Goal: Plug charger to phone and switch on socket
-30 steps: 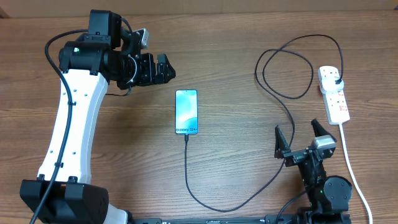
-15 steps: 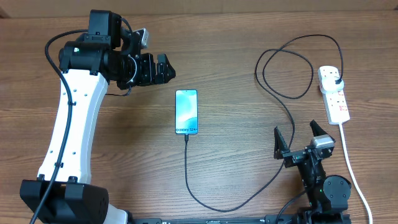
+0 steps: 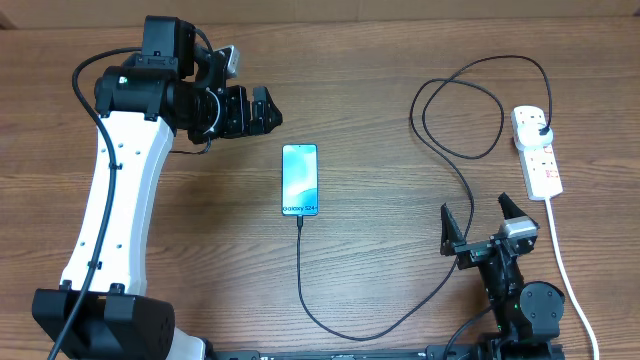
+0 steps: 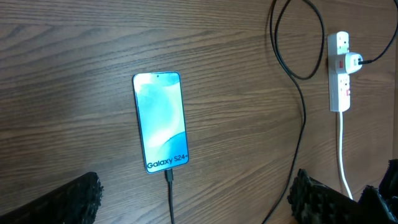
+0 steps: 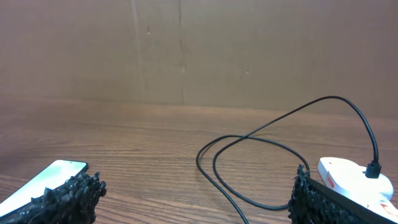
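Phone (image 3: 300, 180): lies mid-table, screen lit, with the charger (image 3: 300, 262) seated in its near end.
Socket (image 3: 537, 152): sits far right, its long axis running away from you (the plug sits in its far outlet).
Right gripper (image 3: 476, 206): jaws spread and empty. The socket lies ahead and to its right, so this is your nearer arm.
Left gripper (image 3: 268, 110): jaws spread and empty, well apart from the socket.
Next: likely the switch, reached by the right arm.

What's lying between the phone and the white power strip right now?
Only the thin black charger cable, looping and running down across bare wooden tabletop between the blue-screened smartphone and the white power strip. The overhead view shows it.
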